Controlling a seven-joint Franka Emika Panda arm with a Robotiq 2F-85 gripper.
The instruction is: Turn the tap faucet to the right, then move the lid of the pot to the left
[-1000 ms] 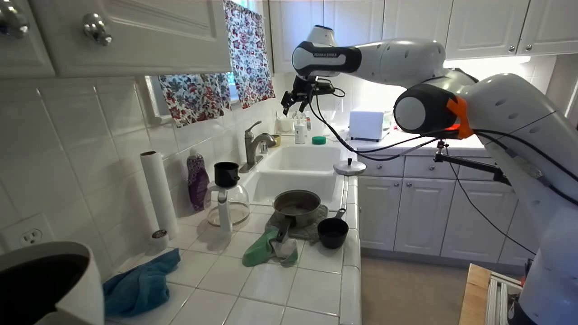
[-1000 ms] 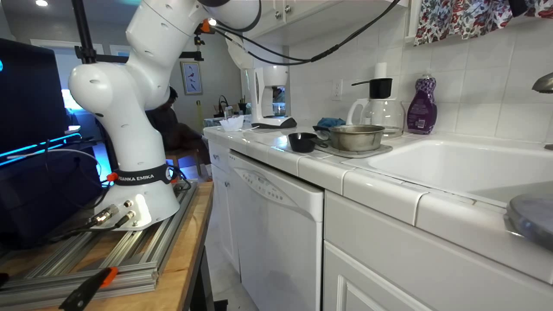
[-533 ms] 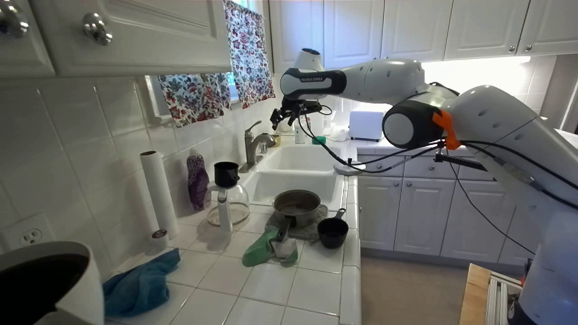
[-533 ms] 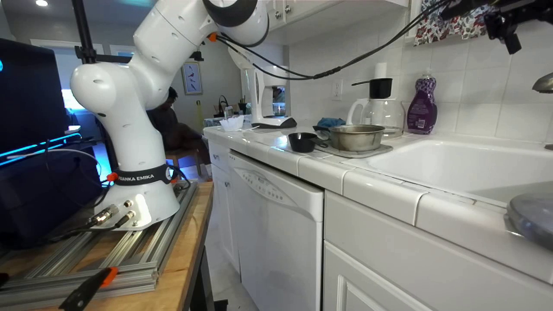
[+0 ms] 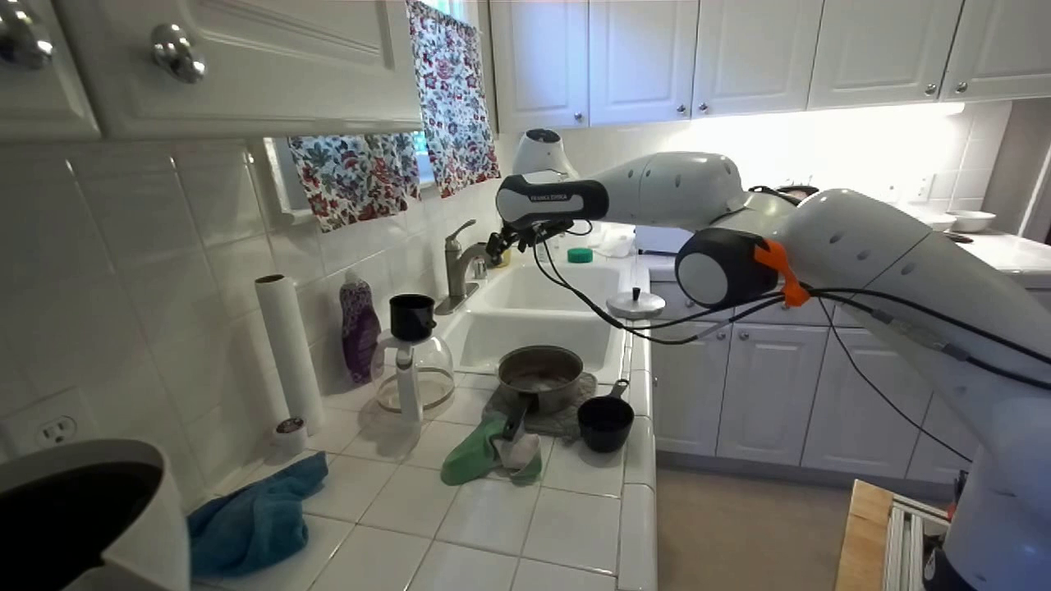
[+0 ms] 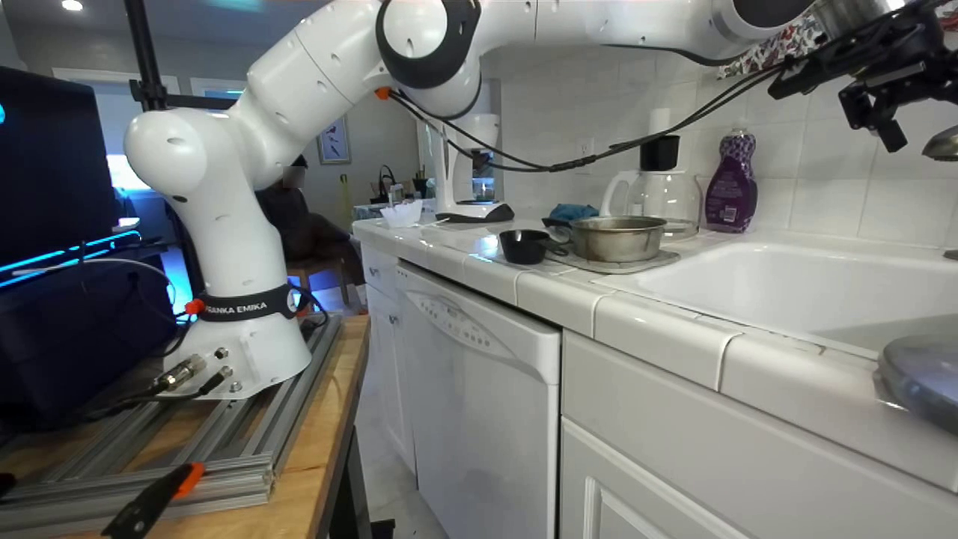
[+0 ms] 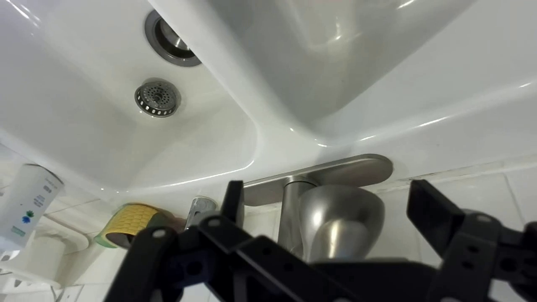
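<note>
The silvery tap faucet (image 5: pixel 458 267) stands behind the sink, its spout pointing over the basins. Only its spout tip (image 6: pixel 943 144) shows at the edge of an exterior view. In the wrist view the faucet (image 7: pixel 335 218) fills the gap between the fingers. My gripper (image 7: pixel 329 201) is open, one finger on each side of the spout, not visibly touching it. In an exterior view the gripper (image 5: pixel 497 246) is at the spout's end. The silvery lid with a black knob (image 5: pixel 635 305) lies on the sink's front rim. The grey metal pot (image 5: pixel 540 377) stands uncovered on a mat.
A small black pot (image 5: pixel 605 423) is beside the grey pot. A glass carafe with a black cup (image 5: pixel 410 318) and a purple soap bottle (image 5: pixel 360 332) stand by the wall. A yellow container (image 7: pixel 130 220) is beside the faucet. Arm cables (image 5: pixel 669 332) hang near the lid.
The arm has come down, and the gripper has moved lower and slightly left in an exterior view, to the faucet spout. The faucet, lid and pots have not moved.
</note>
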